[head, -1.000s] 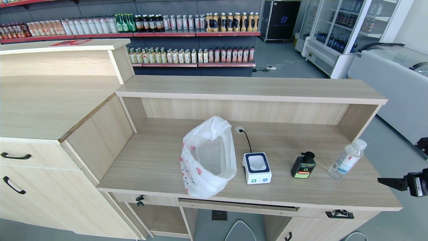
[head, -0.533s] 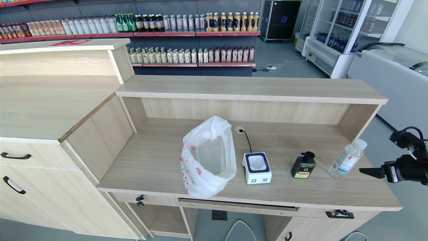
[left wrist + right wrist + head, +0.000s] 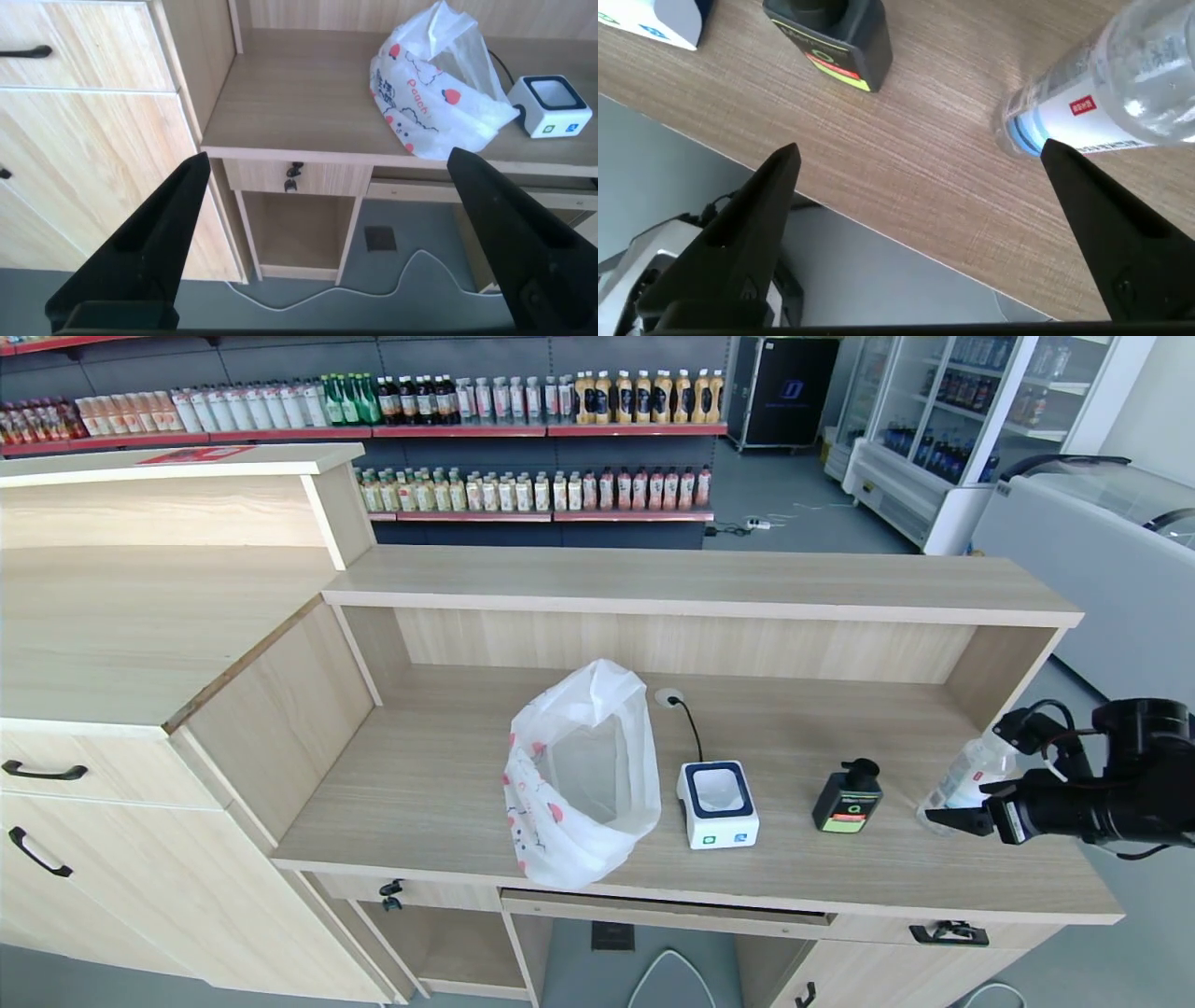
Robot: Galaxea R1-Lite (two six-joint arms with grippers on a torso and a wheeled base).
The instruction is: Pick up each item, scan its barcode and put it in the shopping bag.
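Landmark: the white and dark-blue box-shaped barcode scanner (image 3: 717,803) sits on the pale wooden worktop (image 3: 448,775), window up, probably so an item can be passed over it.
Bag: the white plastic shopping bag with red print (image 3: 579,775) stands just beside the scanner on the robot's left. Its mouth is propped open, which seems meant to let a scanned item drop straight in.
Pump bottle: the squat black bottle with a pump top and a green-and-yellow label (image 3: 848,798) stands near the scanner on the robot's right, untouched.
Water bottle: the clear plastic bottle with a white cap and a white label with a red mark (image 3: 1120,84) stands farthest to the right of the scanner, beyond the pump bottle. It looks nearly empty and see-through, so it is likely light and easy to tip.
Right claw: the right claw (image 3: 917,154) is above the worktop on the far right of the scanner and spread wide, holding nothing. The water bottle's base is just beside one finger and not yet between the two. This looks like the line-up for a first pick.
Left claw: the left claw (image 3: 329,159) is also spread wide and empty. It hangs out in front of the worktop and above its edge, on the bag's side of the scanner, apparently parked out of the way.
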